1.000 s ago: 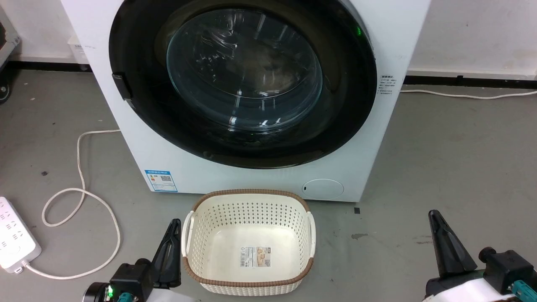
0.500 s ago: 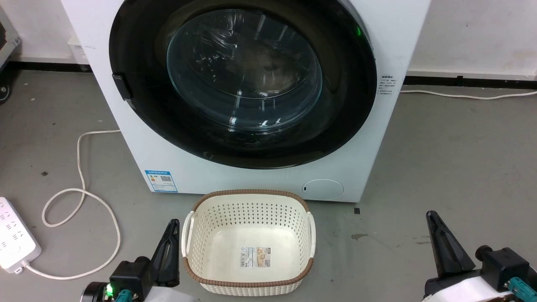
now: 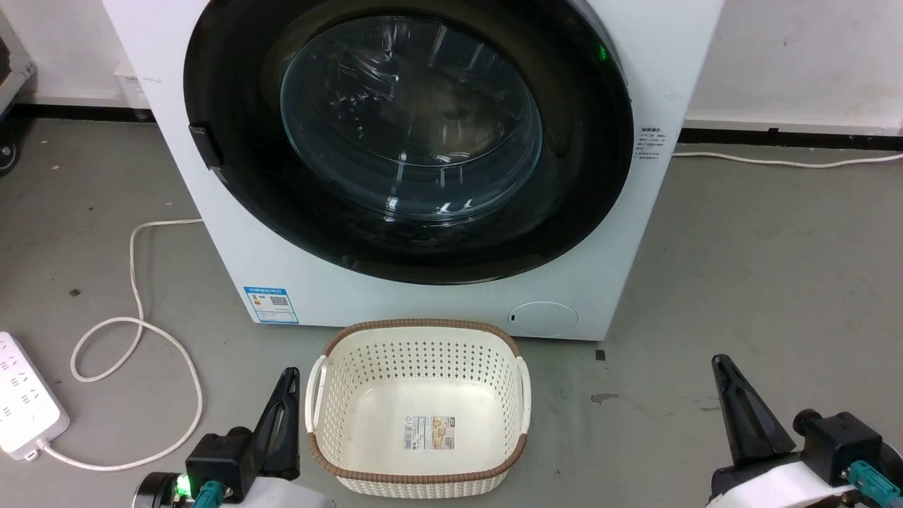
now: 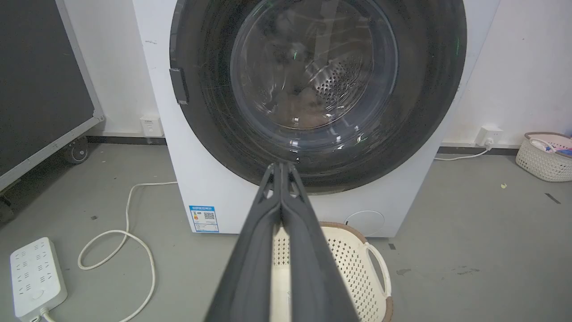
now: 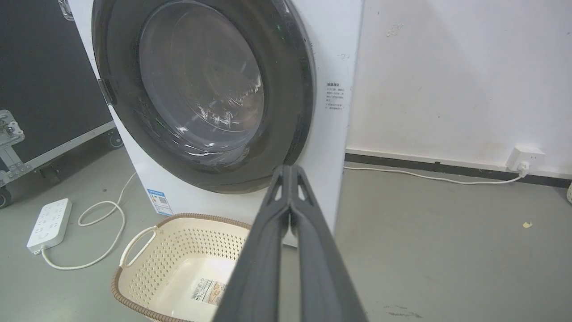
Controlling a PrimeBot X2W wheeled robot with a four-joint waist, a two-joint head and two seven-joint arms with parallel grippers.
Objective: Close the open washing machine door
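The white washing machine (image 3: 437, 303) stands straight ahead. Its round black-rimmed door (image 3: 409, 134) with the clear glass bowl lies flat against the machine's front, its handle (image 3: 204, 144) at the left rim. The same door (image 4: 313, 85) faces the left wrist view, and the door (image 5: 201, 89) shows at an angle in the right wrist view. My left gripper (image 3: 289, 374) is shut and empty at the lower left, well short of the machine. My right gripper (image 3: 719, 363) is shut and empty at the lower right, over bare floor.
A cream perforated basket (image 3: 420, 469) sits on the floor between my grippers, just before the machine. A white power strip (image 3: 25, 409) and looping cable (image 3: 134, 324) lie at the left. Another cable (image 3: 783, 161) runs along the right wall. A wheeled black case (image 4: 40, 89) stands left.
Both grippers have stayed at about the same height in the head view; the right one only drifted a little left. The door and basket have not moved.
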